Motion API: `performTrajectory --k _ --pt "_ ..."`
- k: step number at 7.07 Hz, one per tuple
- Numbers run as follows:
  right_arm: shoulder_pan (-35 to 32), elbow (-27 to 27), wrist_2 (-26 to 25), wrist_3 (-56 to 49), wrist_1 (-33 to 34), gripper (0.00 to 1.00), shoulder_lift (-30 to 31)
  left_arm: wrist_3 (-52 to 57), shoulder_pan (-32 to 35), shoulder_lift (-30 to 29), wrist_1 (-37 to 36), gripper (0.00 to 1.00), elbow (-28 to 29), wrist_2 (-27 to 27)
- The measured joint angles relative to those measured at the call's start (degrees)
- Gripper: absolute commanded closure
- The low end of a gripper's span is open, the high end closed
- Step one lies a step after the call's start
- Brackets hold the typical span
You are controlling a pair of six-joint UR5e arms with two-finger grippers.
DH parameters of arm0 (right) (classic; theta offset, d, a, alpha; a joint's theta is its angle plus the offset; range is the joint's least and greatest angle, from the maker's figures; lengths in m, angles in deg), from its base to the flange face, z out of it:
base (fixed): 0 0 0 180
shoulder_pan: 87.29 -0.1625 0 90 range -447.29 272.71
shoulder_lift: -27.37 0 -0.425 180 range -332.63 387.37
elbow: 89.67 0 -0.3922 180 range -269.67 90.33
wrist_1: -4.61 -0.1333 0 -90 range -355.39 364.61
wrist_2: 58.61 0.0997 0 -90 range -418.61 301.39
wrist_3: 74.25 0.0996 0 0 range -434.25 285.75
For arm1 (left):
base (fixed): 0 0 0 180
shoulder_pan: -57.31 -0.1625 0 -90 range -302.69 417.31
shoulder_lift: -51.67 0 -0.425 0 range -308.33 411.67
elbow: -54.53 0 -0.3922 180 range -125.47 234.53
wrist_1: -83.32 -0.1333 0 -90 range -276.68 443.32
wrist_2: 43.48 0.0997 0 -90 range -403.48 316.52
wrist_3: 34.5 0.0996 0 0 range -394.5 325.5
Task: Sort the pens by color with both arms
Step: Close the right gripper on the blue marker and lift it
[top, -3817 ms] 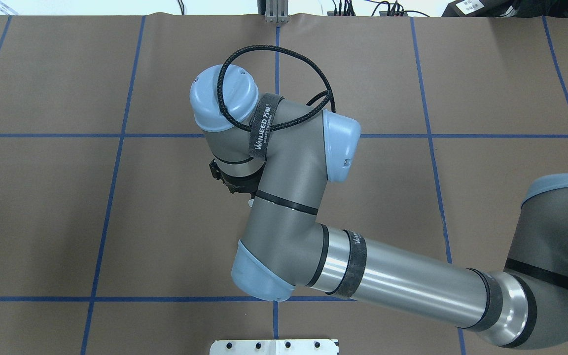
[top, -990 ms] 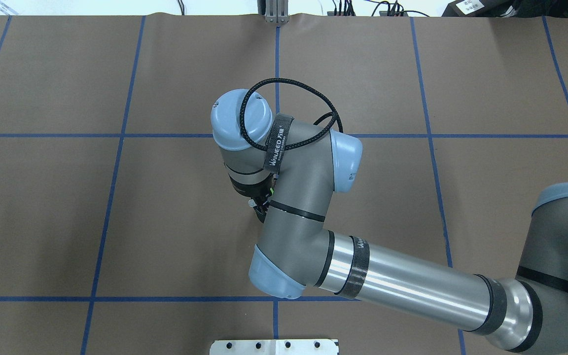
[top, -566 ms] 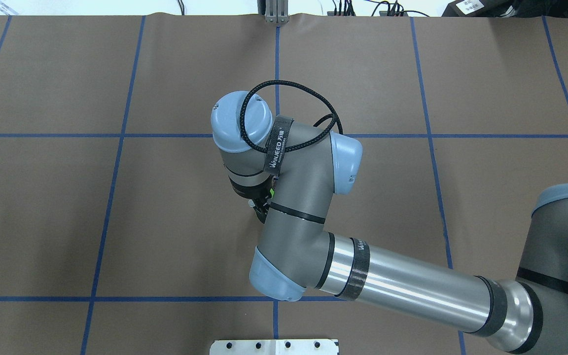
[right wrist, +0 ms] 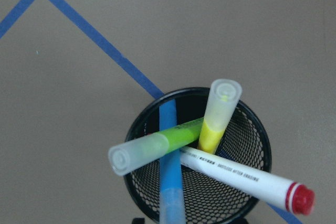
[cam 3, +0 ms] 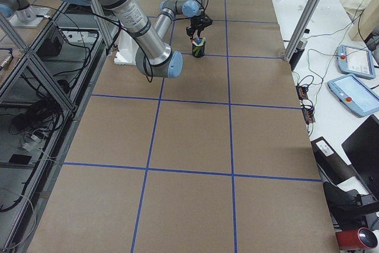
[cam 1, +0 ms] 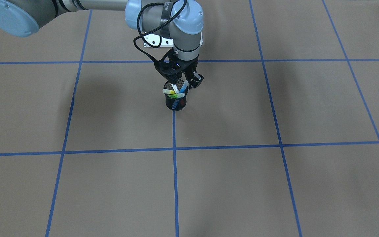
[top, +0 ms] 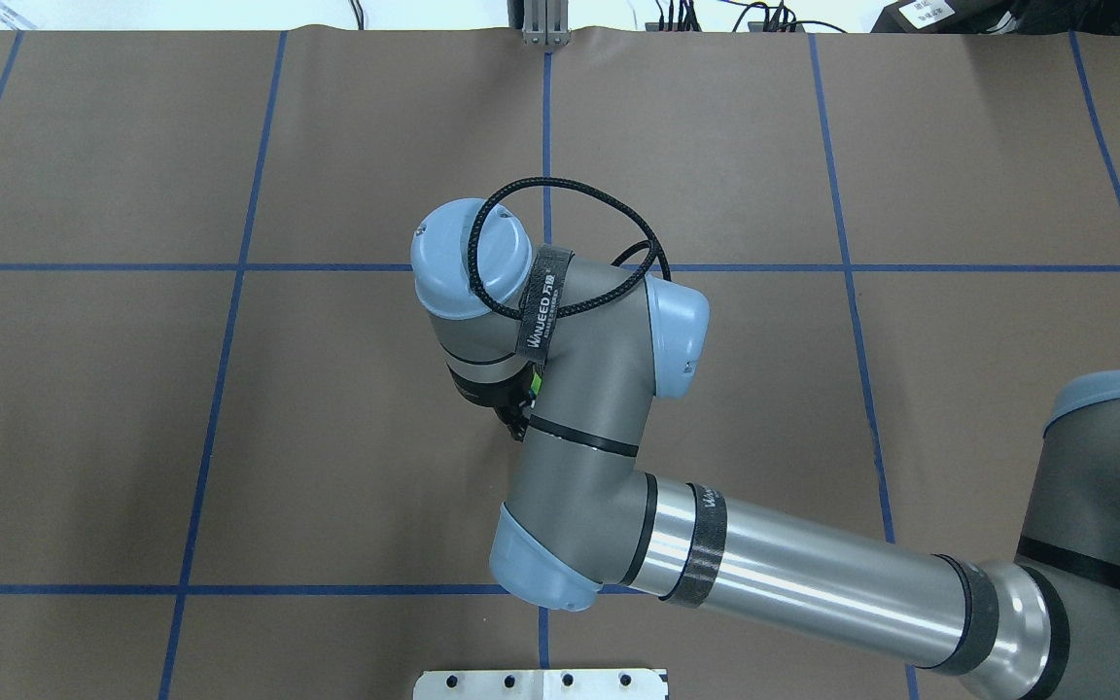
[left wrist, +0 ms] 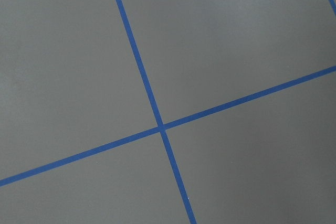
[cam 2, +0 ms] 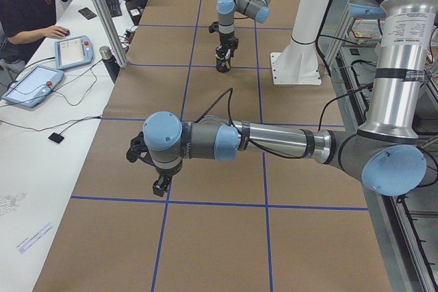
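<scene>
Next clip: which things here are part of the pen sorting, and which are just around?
Job: blue pen, green pen, yellow pen, white pen with red cap, right gripper, left gripper, black mesh cup holding the pens.
Just there: teach pendants, seated operator.

The grey metal right arm [top: 579,389] has pale-blue joint caps [top: 471,258], a looped black braided cable [top: 560,181] and a black strap [top: 541,303] lettered WANJEED.

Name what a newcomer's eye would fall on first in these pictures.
Four bright pens fan out of a black mesh cup standing on a blue tape line: green, yellow, blue, and white with a red cap. The right pincer hangs just above them, while the left arm hovers far off.
</scene>
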Motion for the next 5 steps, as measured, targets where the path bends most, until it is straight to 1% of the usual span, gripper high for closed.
performTrajectory --k 1,3,5 --pt "0.0 0.1 0.0 0.0 0.0 0.5 0.0 0.0 0.0 0.0 0.0 0.01 0.0 0.0" --pt "-0.1 0.2 0.0 0.0 0.0 0.53 0.0 0.0 0.0 0.0 0.0 0.01 0.0 0.0" --pt "-0.4 0.6 0.1 -0.2 0.0 0.53 0.0 0.0 -0.1 0.2 0.0 0.01 0.0 0.0"
